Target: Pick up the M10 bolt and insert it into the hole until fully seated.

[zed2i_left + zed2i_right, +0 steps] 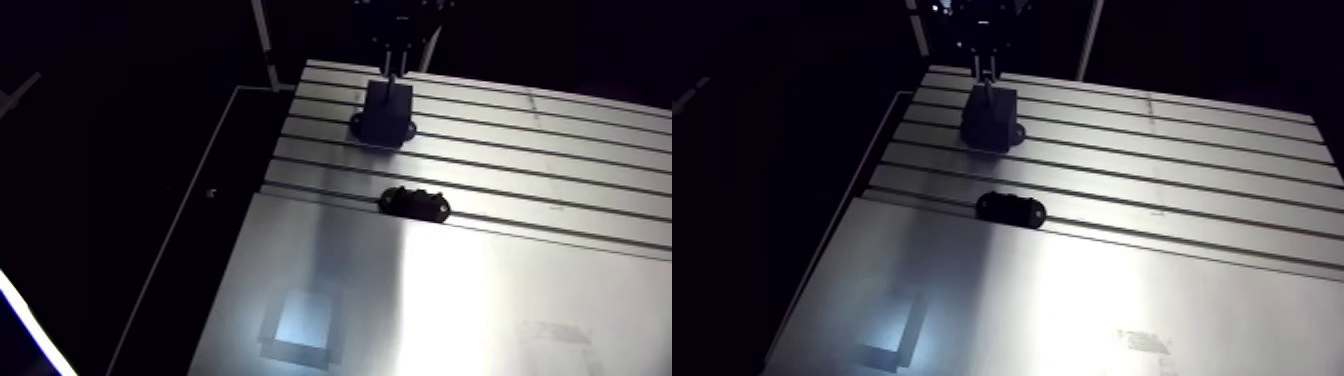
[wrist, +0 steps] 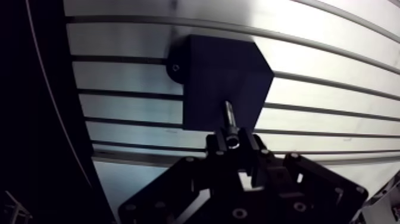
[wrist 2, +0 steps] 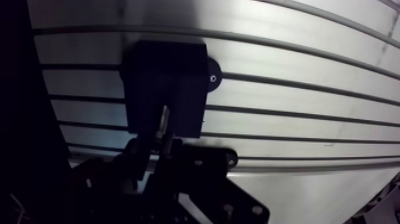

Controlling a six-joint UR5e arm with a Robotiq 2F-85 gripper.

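Aluminium table [image 1: 560,150]: slotted and silver, bearing two dark pieces set apart along its slots.
Block [image 2: 220,77]: dark and boxy, fastened to the table by a round ear on its side; directly under the claw; hole not made out on its dark face.
Holder [image 1: 414,203]: low black piece nearer the arm camera, well apart from the block.
Claw [image 2: 233,142]: hanging right above the block, drawn narrow and pinched on the bolt's head end.
Bolt [image 2: 229,116]: slim shiny shank, held in the claw and pointing away from it toward the block's face; tip over the block, touching or just short not clear.
Done so far: pick-up, judging by the bolt off the table and in the grip; carry to the block also looks finished.
Left to do: likely lining the tip up with the hole, pushing down until the head sits flush, then letting go.
Progress: probably past the midpoint, with no insertion shown yet.
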